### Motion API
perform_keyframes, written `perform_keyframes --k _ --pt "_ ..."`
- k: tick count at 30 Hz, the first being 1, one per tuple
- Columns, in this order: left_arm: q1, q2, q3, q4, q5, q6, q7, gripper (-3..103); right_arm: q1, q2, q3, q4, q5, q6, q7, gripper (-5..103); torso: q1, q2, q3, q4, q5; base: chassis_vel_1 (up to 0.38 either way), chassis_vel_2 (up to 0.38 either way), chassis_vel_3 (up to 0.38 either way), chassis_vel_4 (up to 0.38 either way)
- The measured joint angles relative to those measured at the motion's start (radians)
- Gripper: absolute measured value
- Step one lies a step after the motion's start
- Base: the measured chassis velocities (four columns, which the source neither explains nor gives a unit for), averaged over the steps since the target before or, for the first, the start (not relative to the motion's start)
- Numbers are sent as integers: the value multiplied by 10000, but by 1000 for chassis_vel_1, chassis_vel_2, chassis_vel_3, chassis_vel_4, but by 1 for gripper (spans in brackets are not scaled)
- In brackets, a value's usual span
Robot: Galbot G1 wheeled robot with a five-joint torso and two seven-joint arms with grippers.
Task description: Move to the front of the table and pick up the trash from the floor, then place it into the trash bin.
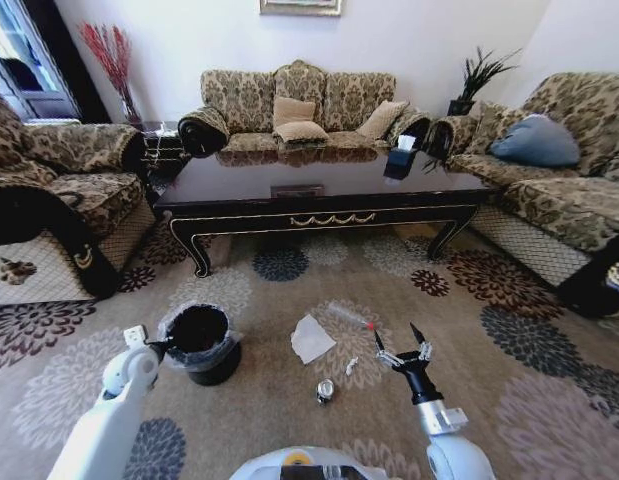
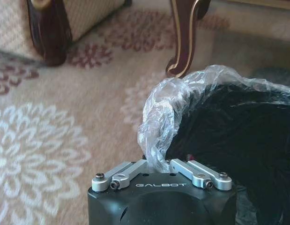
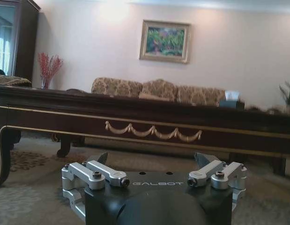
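The dark table [image 1: 319,195] stands ahead on the patterned floor [image 1: 289,420]. In front of it lie the trash pieces: a crumpled white paper [image 1: 311,338], a clear bottle [image 1: 349,316] with a red cap, and a small silvery can [image 1: 325,390]. The black trash bin [image 1: 201,343] with its plastic liner [image 2: 182,93] stands left of them. My left gripper [image 1: 154,347] [image 2: 156,163] is at the bin's left rim, shut on the liner edge. To the right of the bottle's cap, well above the carpet, my right gripper [image 1: 401,345] [image 3: 152,158] is open and holds nothing.
Patterned sofas [image 1: 299,110] ring the table at the back, left [image 1: 59,190] and right [image 1: 559,190]. A tissue box [image 1: 401,160] sits on the tabletop. A carved table leg [image 2: 182,33] rises just beyond the bin. Open carpet lies right of the right arm.
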Motion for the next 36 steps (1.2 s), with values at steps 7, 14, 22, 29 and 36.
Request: perform_keyframes --k 7,14,22,29,36 --pt "759 117 -728 -954 -304 0 -42 3 574 -164 -756 -435 209 -483 381 100 0 0 -1 15 1 0 0 0 0" --pt "1124 236 -1346 -1895 -957 -13 -187 3 978 -1254 -2040 -668 1447 -1837 1261 100 0 0 -1 -1 1 0 0 0 0" --pt "1510 255 -2260 -3426 -1543 -17 -446 3 1960 -3266 -4156 -700 3631 -3956 2428 100 0 0 -1 4 2 0 0 0 0" --pt "1572 381 -2624 -4148 -1968 -27 -531 3 3023 -4051 -5488 -878 5077 -5016 3073 100 0 0 -1 5 3 0 0 0 0" --pt "1809 216 -2809 -4323 -1916 -28 -371 3 5323 -5211 -7526 -1614 5577 -5405 2694 100 0 0 -1 8 -1 0 0 0 0"
